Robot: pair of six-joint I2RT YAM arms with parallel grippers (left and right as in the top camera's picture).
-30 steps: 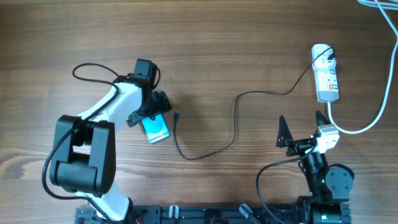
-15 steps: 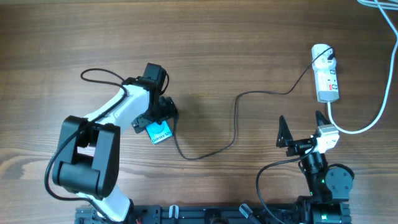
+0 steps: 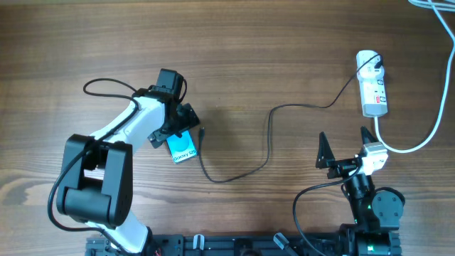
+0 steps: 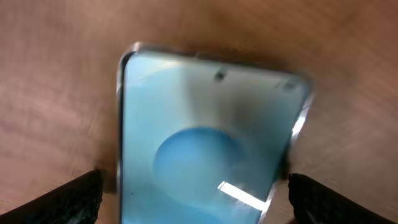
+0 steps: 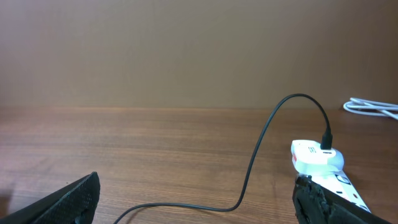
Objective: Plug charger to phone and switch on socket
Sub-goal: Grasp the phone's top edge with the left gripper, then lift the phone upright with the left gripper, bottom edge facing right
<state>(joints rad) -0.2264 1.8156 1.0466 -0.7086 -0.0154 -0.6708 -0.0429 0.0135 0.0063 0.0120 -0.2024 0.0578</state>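
Observation:
The phone (image 3: 183, 148) lies flat on the wooden table, teal screen up, partly under my left gripper (image 3: 174, 131). In the left wrist view the phone (image 4: 205, 137) fills the middle of the frame. My left gripper (image 4: 198, 211) stands open astride the phone, with a narrow gap at each finger. The charger (image 3: 269, 139) runs as a thin black cable from its small tip (image 3: 202, 132), just right of the phone, to the plug in the socket (image 3: 373, 91). My right gripper (image 3: 346, 146) hangs open near the front edge, below the socket. In the right wrist view my right gripper (image 5: 199, 211) holds nothing, and the charger (image 5: 254, 163) curves up to the socket (image 5: 316, 155).
A thick white cord (image 3: 426, 139) loops from the socket's near end round the table's right side and off the top right corner. It shows as the white cord (image 5: 373, 107) at the far right of the right wrist view. Bare wood table (image 3: 284, 50) lies all around.
My left gripper swung a little right and toward the front, then came back slightly. The phone has shifted a touch to the right. The right arm has not moved.

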